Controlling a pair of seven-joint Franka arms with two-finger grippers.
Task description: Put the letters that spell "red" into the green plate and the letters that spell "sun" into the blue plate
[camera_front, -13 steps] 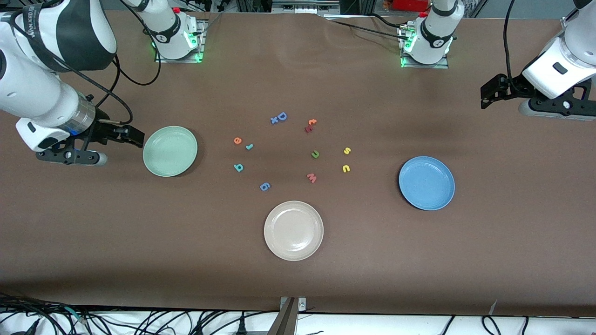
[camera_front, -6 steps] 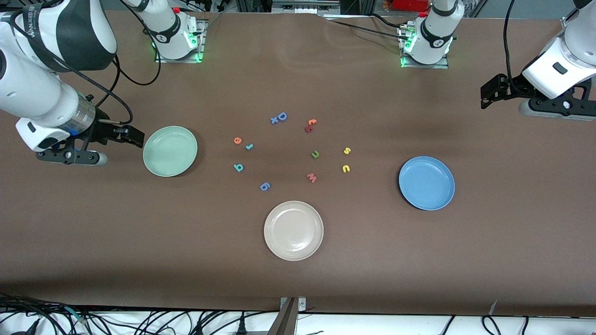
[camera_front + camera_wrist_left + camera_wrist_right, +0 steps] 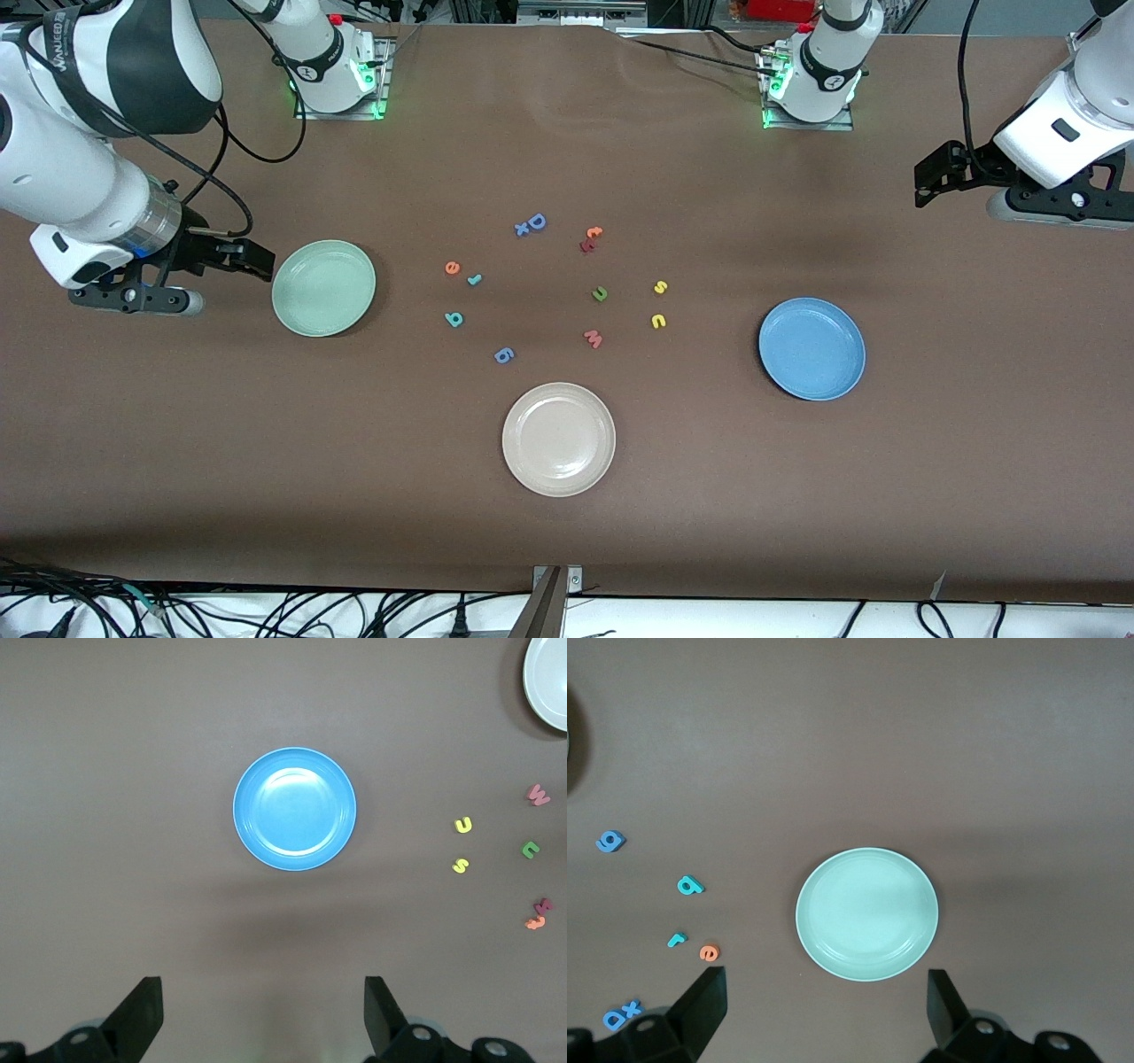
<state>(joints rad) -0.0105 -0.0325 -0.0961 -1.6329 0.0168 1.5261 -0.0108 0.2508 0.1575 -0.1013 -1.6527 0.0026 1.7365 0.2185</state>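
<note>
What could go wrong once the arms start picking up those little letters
1. The thin teal r lies close beside the orange e; open fingers coming down on one may nudge the other.
2. The blue 6-like piece resembles the teal d and could be taken by mistake.
3. The beige plate sits nearest the letters, so a letter might land there rather than in the green plate or blue plate.

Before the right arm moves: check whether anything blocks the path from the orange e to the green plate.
Nothing visible does. Bare table lies between the orange e and the green plate; the teal r sits beside the e, away from the plate.
</note>
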